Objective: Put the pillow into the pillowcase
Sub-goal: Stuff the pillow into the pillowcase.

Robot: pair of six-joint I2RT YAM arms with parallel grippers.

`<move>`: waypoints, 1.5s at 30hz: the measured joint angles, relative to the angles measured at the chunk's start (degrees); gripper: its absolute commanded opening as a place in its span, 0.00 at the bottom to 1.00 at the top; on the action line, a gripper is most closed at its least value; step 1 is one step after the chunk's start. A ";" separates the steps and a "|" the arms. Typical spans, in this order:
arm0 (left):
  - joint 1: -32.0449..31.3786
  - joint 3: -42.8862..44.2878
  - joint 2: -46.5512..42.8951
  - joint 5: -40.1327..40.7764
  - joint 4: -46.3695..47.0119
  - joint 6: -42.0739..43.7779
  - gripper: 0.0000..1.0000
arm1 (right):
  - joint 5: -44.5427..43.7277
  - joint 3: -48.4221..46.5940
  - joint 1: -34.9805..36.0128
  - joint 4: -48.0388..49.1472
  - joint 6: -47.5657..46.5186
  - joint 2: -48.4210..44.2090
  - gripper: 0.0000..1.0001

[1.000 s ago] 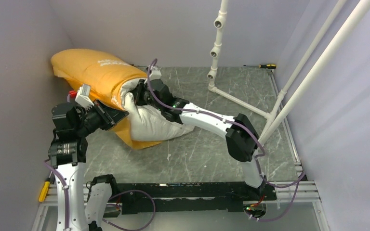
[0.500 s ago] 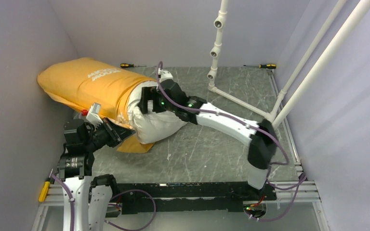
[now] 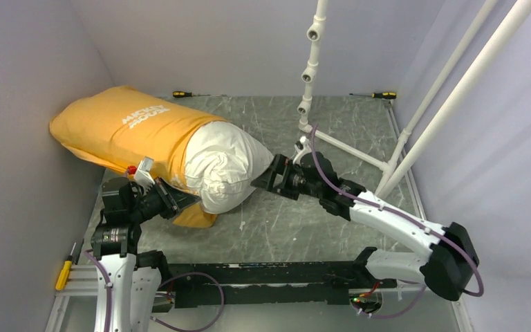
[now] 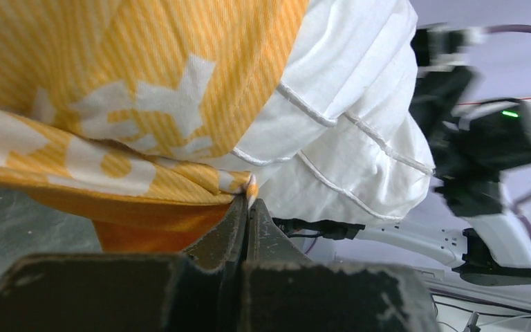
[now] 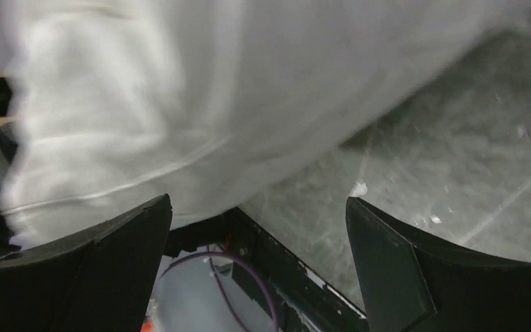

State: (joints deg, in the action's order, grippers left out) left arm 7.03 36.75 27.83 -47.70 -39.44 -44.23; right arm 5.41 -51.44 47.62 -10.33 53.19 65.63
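The pillowcase (image 3: 128, 128) is orange and lies on the dark desk (image 3: 283, 228). The white pillow (image 3: 225, 166) is most of the way inside it. Together they make one long fat shape. Its long line runs from the far left corner, by the wall, toward the middle of the desk. The shut end of the pillowcase points at the left wall. The open end points at the right end effector (image 3: 266, 181), and a round white bit of the pillow sticks out there. The left end effector (image 3: 183, 199) sits under the open end, on the near side. Its jaws are pressed tight together and pinch the bottom edge of the pillowcase right at its mouth. The left wrist view shows the orange cloth caught at the tips. The white pillow bulges just above and past that end effector. The right end effector has its jaws spread wide with nothing between them. It is just beside the white end of the pillow, and I cannot tell if it touches. In the right wrist view the pillow fills the upper left, with bare desk ahead of the right finger. Far behind the right end effector stand white pipes (image 3: 309, 69), and a screwdriver (image 3: 385, 95) lies at the far edge of the desk.
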 measured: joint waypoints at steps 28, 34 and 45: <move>-1.97 1.27 6.05 -3.48 22.88 -15.34 0.00 | 16.24 -25.62 -6.86 20.06 -9.38 34.64 0.00; -17.29 10.73 23.43 0.57 23.23 -13.09 0.00 | 17.27 -24.13 -7.13 21.05 -19.74 31.12 0.00; -49.44 24.63 44.65 18.97 9.86 0.79 0.71 | 3.93 -13.16 -10.45 9.25 -24.57 27.47 0.73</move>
State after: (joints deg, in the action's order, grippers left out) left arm -42.41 61.39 72.49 -28.73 -29.58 -43.44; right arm 9.34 -64.60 37.17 -1.08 28.62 93.10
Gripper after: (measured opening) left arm 0.430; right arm 0.447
